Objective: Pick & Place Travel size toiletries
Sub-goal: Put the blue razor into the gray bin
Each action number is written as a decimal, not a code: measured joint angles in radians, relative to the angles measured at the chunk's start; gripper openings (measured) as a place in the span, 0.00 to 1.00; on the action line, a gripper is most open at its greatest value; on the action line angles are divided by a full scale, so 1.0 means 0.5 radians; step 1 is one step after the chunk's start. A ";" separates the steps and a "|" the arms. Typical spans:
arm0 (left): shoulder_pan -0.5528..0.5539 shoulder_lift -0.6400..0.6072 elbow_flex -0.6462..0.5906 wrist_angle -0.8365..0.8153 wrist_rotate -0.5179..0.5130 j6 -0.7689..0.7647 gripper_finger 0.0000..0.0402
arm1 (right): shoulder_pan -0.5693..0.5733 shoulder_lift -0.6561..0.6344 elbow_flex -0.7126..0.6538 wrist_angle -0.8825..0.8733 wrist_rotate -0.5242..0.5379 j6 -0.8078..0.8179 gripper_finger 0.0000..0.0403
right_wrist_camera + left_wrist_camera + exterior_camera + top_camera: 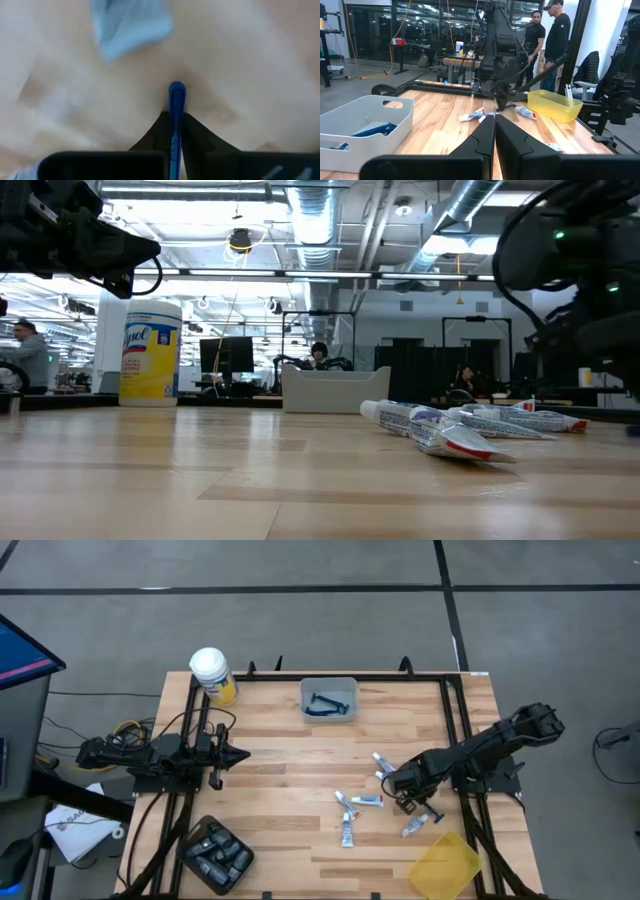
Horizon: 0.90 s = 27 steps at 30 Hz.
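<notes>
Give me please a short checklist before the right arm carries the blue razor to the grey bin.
1. Right hand shut on the blue razor: ok.
2. Razor lifted free of the table: cannot tell.
3. Grey bin has free room beside the razors in it: ok.
4. Left hand parked at the left side, off the path: ok.
5. White tubes lie apart from the right hand: ok.

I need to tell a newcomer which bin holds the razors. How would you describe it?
On the wooden table, look along the far edge, right of the yellow jar. The razor bin is pale grey; the other containers are a black tray and yellow bin on the near side.
</notes>
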<state>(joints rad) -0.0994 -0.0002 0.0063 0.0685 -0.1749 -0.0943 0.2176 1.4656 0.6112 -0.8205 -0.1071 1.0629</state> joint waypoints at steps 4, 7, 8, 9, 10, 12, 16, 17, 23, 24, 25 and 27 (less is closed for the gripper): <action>-0.001 0.000 -0.001 0.000 0.000 0.001 0.02 | -0.122 0.012 0.103 -0.163 0.322 -0.120 0.03; 0.000 0.000 0.000 0.000 0.000 0.000 0.02 | -0.245 0.010 0.213 -0.271 0.510 -0.250 0.02; -0.001 0.000 0.000 0.000 0.001 0.001 0.02 | -0.292 0.009 0.257 -0.271 0.535 -0.303 0.02; -0.001 0.000 0.000 0.000 0.000 0.000 0.02 | -0.343 0.009 0.300 -0.291 0.545 -0.361 0.02; 0.000 0.000 0.000 0.000 0.001 0.001 0.02 | -0.393 0.009 0.344 -0.311 0.567 -0.427 0.02; 0.000 0.000 0.000 0.000 0.000 0.001 0.02 | -0.504 0.009 0.457 -0.298 0.655 -0.549 0.02; 0.000 0.000 0.000 0.000 0.000 0.001 0.02 | -0.732 0.006 0.729 -0.305 0.831 -0.836 0.02; -0.001 0.000 -0.001 0.000 0.000 0.000 0.02 | -0.788 0.005 0.807 -0.299 0.872 -0.915 0.02; 0.000 0.000 0.000 0.000 0.000 0.000 0.02 | -1.101 0.002 1.267 0.010 1.028 -1.443 0.02; 0.000 0.000 0.000 0.000 0.000 0.000 0.02 | -1.144 0.002 1.333 0.095 1.025 -1.517 0.02; 0.000 0.000 0.000 0.000 0.000 0.000 0.02 | -1.180 0.009 1.395 0.180 1.020 -1.595 0.02; 0.000 0.000 0.000 0.000 0.001 0.000 0.02 | -1.240 0.050 1.521 0.361 1.007 -1.761 0.02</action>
<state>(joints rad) -0.0996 -0.0002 0.0061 0.0685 -0.1745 -0.0944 -0.4022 1.4905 1.3716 -0.6402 0.3962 0.1827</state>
